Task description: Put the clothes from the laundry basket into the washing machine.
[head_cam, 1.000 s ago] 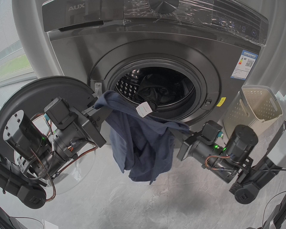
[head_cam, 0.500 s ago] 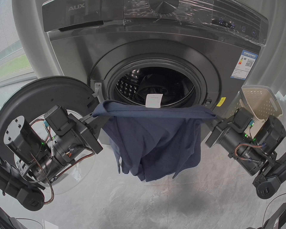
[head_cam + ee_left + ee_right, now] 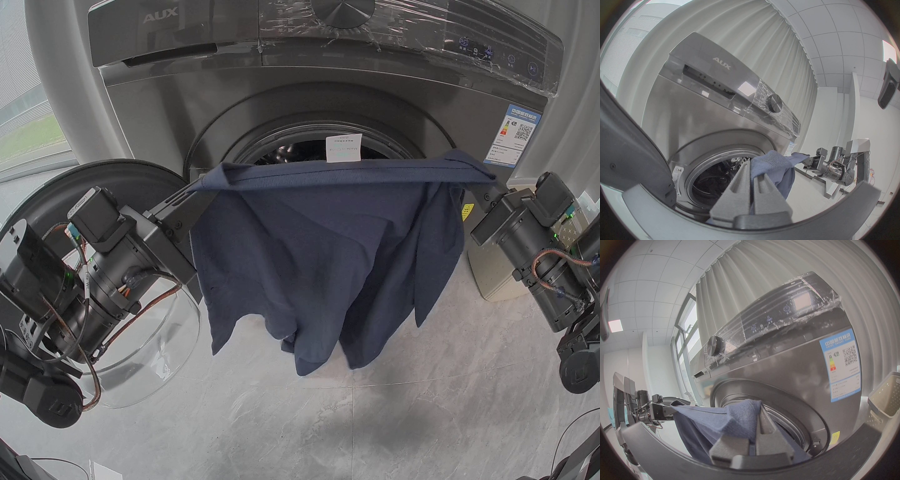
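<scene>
Two corners of the navy garment (image 3: 325,250), stretched wide, sit pinched in left claw (image 3: 201,187) and right claw (image 3: 491,186).

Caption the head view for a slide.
Left gripper and right gripper hold a navy shirt spread wide before the open washing machine.

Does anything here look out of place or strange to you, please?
Slightly. The dark blue garment is stretched flat between the left claw and the right claw. It hangs like a curtain across the door opening of the washing machine and looks wider than it. Wrinkled plastic film covers the control panel. Nothing looks spilled or damaged.
</scene>
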`<state>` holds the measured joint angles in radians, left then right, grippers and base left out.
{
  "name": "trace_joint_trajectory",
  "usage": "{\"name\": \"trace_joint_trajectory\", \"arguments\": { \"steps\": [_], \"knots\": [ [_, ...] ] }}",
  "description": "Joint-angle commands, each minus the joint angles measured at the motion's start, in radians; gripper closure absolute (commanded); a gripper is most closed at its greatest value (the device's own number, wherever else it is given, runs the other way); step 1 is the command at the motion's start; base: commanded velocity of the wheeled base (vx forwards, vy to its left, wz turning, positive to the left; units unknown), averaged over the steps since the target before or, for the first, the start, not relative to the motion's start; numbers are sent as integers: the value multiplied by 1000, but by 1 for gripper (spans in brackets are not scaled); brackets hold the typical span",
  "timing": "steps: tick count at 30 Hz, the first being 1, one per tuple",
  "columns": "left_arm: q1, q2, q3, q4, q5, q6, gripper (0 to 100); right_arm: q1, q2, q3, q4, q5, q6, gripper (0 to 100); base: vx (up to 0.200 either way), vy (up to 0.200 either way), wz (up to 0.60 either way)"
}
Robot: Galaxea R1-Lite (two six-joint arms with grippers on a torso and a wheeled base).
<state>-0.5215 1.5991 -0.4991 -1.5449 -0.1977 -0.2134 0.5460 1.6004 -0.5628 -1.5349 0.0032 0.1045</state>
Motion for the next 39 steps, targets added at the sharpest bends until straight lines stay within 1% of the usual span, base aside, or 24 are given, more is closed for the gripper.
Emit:
{"name": "trace_joint_trajectory", "arguments": {
  "steps": [1,6,9,12,21,23,24,25,26,29,30,32,35,36,39],
  "knots": [
    [-2,-11,-13,0,1,14,100,2,-30,-2,-1,12,-2,100,0,0,0],
    [0,-11,-30,0,4,19,100,2,-43,7,1,17,-3,100,0,0,0],
    [-2,-11,-32,0,20,19,100,2,-43,9,1,21,-3,100,0,0,0],
    [-2,-10,-33,0,23,20,100,3,-43,9,1,24,-3,100,0,0,0],
    [-9,-5,-36,2,21,20,100,5,-42,18,2,24,-2,100,0,0,0],
    [-64,7,-24,3,21,20,100,8,-39,52,7,23,0,100,0,0,0],
    [-64,7,-24,3,21,20,100,8,-39,52,7,23,0,100,0,0,0],
    [-127,47,-35,5,23,19,100,37,-25,76,9,23,3,100,0,0,0],
    [-146,71,-50,5,23,19,100,58,-7,86,10,23,8,100,0,0,0],
    [-166,117,-101,8,21,19,100,81,81,96,1,24,24,100,0,0,0],
    [-184,136,-133,16,21,19,100,85,151,96,-7,27,35,100,0,0,0],
    [-189,150,-159,25,21,17,100,94,197,92,-8,29,40,100,0,0,0],
    [-193,165,-176,29,21,19,100,170,233,93,-8,20,50,100,0,0,0],
    [-195,166,-179,29,20,19,100,186,239,95,-8,18,50,0,0,0,0],
    [-206,193,-200,25,23,17,100,204,280,118,-7,17,41,0,0,0,0]
  ]
}}
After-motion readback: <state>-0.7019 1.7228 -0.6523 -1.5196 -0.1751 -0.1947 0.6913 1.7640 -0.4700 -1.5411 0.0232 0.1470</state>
